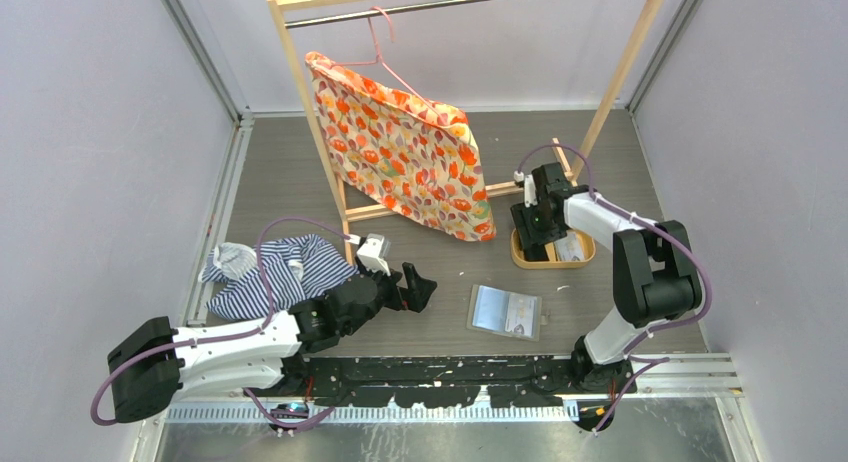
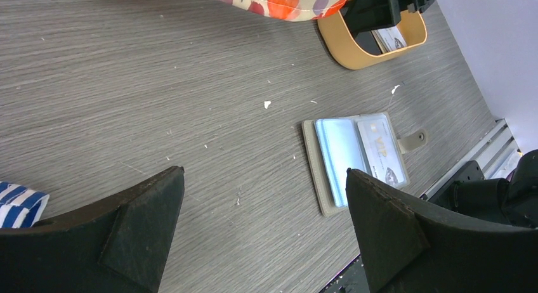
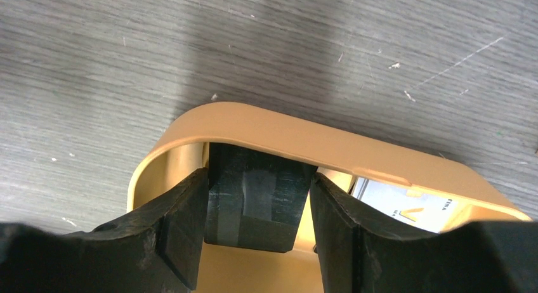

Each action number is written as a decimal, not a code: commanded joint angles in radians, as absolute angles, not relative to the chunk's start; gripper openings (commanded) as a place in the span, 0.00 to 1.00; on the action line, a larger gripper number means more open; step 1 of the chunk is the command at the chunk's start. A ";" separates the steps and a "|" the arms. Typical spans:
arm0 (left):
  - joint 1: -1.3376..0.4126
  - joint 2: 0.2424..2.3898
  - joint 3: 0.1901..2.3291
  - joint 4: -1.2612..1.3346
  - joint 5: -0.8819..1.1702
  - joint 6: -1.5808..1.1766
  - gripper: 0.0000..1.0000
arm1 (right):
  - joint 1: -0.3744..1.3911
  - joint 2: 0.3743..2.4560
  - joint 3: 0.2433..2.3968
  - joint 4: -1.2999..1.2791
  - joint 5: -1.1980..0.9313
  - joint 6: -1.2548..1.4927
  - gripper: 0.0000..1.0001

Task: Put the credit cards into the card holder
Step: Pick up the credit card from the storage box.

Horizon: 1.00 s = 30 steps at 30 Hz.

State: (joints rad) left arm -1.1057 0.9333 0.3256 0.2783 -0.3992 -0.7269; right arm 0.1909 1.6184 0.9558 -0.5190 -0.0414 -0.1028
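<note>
- Top view: the card holder (image 1: 505,312) lies open and flat on the surface (image 1: 280,182), between the two arm bases and nearer the right one. The right jaws reach down into the oval tan tray (image 1: 556,264) at the far right. The tray sits just beside the foot of the wooden rack (image 1: 303,102), which carries a floral cloth (image 1: 410,162). The left jaws hang over bare surface next to a striped cloth (image 1: 270,272).
- Left wrist view: the left jaws stand wide apart with nothing between them. The holder's clear sleeves face up. One pale card (image 2: 379,147) sits in the right-hand sleeve, and the left sleeve looks unfilled. Farther off, a white card (image 2: 391,38) shows in the tray.
- Right wrist view: the right jaws are clamped on the two edges of the black card (image 3: 254,210), which stands just inside the tray's rim. The white card lies beside it on the right.
- The step in hand, as I read it, is picking the black card out of the tray.
- The next move calls for a lift clear of the rim without the card slipping. After that comes a carry to the holder and an edge-on entry into a free sleeve. The left jaws would probably need to pin the holder down.
</note>
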 commanded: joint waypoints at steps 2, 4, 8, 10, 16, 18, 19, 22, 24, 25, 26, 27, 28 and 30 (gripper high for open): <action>-1.103 0.960 0.372 0.357 -0.384 -0.739 1.00 | 0.151 1.515 0.945 -0.501 -0.131 -0.105 0.35; -1.103 0.976 0.377 0.371 -0.371 -0.742 1.00 | 0.139 1.499 0.941 -0.495 -0.161 -0.100 0.34; -1.103 1.011 0.387 0.403 -0.337 -0.756 1.00 | 0.112 1.482 0.940 -0.489 -0.227 -0.088 0.35; -1.102 1.030 0.392 0.424 -0.319 -0.761 1.00 | 0.099 1.486 0.942 -0.493 -0.248 -0.087 0.35; -1.103 1.073 0.409 0.460 -0.268 -0.764 1.00 | 0.050 1.477 0.946 -0.503 -0.348 -0.071 0.35; -1.103 1.087 0.412 0.481 -0.245 -0.762 0.99 | 0.038 1.473 0.945 -0.504 -0.370 -0.068 0.36; -1.103 1.096 0.411 0.501 -0.234 -0.757 0.98 | 0.032 1.472 0.946 -0.505 -0.381 -0.068 0.36; -1.103 1.133 0.407 0.599 -0.178 -0.731 0.93 | 0.014 1.472 0.948 -0.503 -0.419 -0.055 0.36; -1.103 1.176 0.416 0.661 -0.150 -0.729 0.91 | 0.014 1.475 0.949 -0.506 -0.448 -0.049 0.36; -1.103 1.197 0.425 0.683 -0.135 -0.730 0.90 | -0.013 1.475 0.950 -0.507 -0.458 -0.048 0.37; -1.102 1.223 0.439 0.699 -0.122 -0.735 0.89 | -0.020 1.478 0.951 -0.510 -0.470 -0.046 0.37; -1.102 1.252 0.451 0.717 -0.109 -0.741 0.89 | -0.027 1.479 0.952 -0.513 -0.479 -0.046 0.37; -1.103 1.281 0.468 0.736 -0.094 -0.748 0.89 | -0.033 1.484 0.955 -0.516 -0.496 -0.046 0.37; -1.103 1.348 0.500 0.788 -0.064 -0.768 0.87 | -0.047 1.490 0.958 -0.522 -0.522 -0.043 0.38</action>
